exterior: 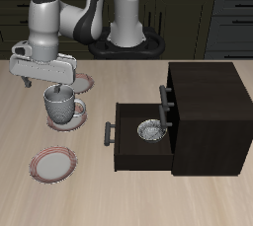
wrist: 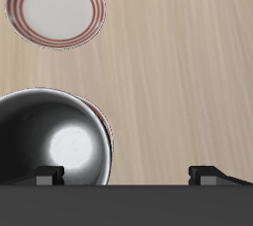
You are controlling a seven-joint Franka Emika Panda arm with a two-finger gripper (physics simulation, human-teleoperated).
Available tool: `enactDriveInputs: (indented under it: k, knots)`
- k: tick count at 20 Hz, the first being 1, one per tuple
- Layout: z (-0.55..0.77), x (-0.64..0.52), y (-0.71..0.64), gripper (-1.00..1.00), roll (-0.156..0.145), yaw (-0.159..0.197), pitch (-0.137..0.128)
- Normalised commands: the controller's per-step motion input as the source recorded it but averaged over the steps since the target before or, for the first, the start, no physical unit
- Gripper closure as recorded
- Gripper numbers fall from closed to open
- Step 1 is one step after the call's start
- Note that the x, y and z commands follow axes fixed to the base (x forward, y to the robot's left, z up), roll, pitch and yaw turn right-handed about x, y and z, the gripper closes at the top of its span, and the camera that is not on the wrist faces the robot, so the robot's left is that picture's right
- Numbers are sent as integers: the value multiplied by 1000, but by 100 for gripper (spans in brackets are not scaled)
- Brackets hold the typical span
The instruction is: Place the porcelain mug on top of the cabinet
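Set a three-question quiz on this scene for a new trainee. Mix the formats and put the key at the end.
1. True or false: the porcelain mug already stands on top of the cabinet.
2. What lies in the cabinet's open drawer? A) a small bowl B) a spoon C) nothing
3. Fill in: the tool hovers right over the mug with its fingers ____ (open or shut).

Key: 1 false, the mug is on a plate beside the cabinet; 2 A; 3 open.
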Motion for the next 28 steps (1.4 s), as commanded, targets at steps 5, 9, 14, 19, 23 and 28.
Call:
enactDriveInputs:
  k: [5,9,14,19,23,28]
  knots:
    - [-415,96,79,-100,18,-2,69]
    - [-434,96,-39,100,8,-38,91]
    - [-125,1,-19,100,15,-15,23]
    - [69,5,-13,100,1,-22,1]
    - [81,44,9,100,8,-14,-12]
    - [216,10,153,100,17,-29,-21]
